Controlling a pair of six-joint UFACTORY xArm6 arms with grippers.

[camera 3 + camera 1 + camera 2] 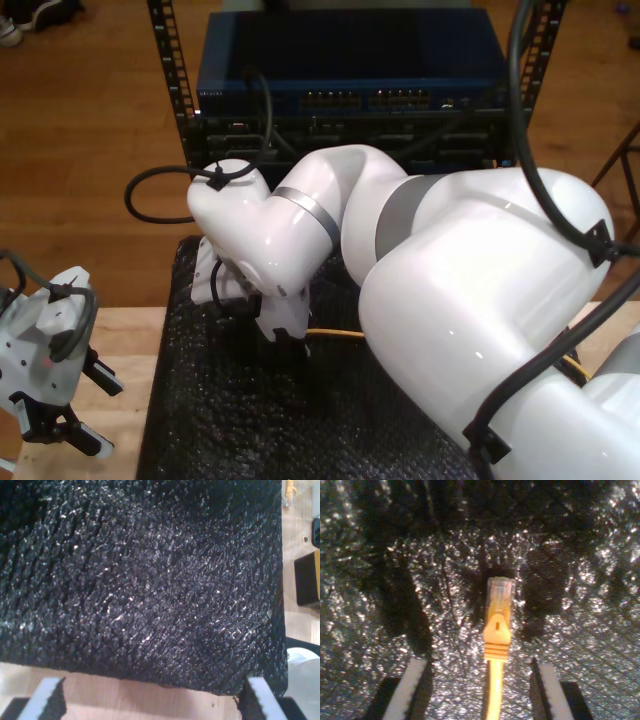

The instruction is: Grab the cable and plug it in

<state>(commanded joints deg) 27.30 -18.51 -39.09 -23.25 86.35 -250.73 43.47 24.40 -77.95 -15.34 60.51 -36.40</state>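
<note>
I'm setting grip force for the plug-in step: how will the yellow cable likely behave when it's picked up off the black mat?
The cable is thin and lies flat on the black mat, so it will probably droop behind a grip. Its clear plug looks small, rigid, and perhaps fragile. Lying between my second gripper's open fingers, it seems light.

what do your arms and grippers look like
My arms are glossy white rounded shells with grey joint bands and thick black cables tied along them. My second gripper has dark fingers with pale pads; my first gripper's pads are ridged.
</note>
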